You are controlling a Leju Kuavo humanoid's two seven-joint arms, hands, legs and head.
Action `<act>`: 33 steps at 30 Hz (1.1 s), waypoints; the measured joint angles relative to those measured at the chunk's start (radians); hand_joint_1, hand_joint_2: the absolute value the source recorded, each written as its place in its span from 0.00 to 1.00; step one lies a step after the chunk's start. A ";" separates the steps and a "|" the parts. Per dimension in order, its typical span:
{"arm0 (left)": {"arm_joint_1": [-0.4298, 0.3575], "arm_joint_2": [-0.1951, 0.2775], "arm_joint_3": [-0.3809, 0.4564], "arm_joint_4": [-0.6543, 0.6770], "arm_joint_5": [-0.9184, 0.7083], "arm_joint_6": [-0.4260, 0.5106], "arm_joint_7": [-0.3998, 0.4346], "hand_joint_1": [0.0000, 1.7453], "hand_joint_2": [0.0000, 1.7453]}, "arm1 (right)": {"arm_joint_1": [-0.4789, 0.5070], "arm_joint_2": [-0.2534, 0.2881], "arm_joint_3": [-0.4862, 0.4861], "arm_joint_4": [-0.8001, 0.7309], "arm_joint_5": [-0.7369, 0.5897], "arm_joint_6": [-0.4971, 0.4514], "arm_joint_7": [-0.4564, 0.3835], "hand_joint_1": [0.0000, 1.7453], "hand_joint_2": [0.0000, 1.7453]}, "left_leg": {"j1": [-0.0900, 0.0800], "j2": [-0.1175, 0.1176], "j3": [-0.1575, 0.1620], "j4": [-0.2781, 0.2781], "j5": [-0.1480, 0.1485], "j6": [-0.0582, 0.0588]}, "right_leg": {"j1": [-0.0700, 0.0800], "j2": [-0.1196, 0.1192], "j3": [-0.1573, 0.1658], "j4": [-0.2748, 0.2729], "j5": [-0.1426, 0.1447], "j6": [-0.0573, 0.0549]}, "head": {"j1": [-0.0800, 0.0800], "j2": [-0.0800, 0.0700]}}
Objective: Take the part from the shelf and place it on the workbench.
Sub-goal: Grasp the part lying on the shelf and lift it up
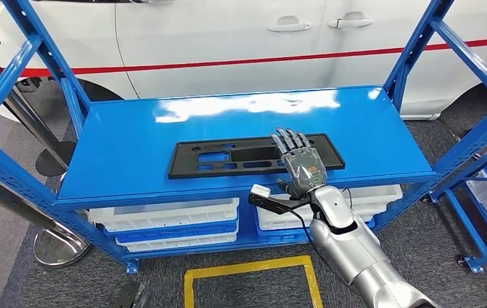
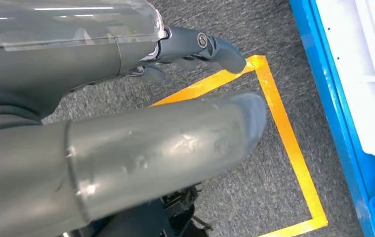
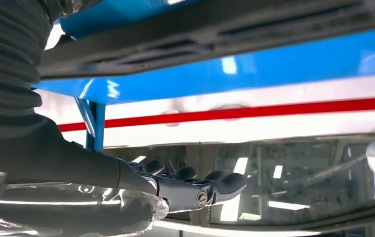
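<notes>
Landmark: blue shelf [image 1: 131, 138], top deck. Left of its lower tier, white bins [image 1: 163, 221] sit stacked; floor in front carries a yellow tape square [image 1: 253, 273]. Left robot hand [image 2: 195, 52] hangs over that tape near the shelf's foot, fingers extended, holding nothing. Centre of the deck: the part [image 1: 228, 157], a long flat black panel with cut-out windows, lying flat and parallel to the shelf's front edge. Right robot hand [image 1: 298, 160] rests over the panel's right portion, fingers extended flat and apart, no grip made. Judgement: thin moulded plastic, light, fairly stiff but likely to flex along its length; smooth, may slide on the glossy deck. Best hold: the long front edge or a window rim.
</notes>
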 joint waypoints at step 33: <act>-0.008 0.006 0.000 0.000 -0.008 -0.016 -0.030 0.00 0.00 | -0.016 -0.003 0.064 0.012 -0.008 0.006 -0.006 0.00 1.00 | 0.005 -0.003 0.036 0.018 -0.044 -0.005 | -0.011 0.000 0.011 -0.088 0.100 0.009 | 0.000 0.000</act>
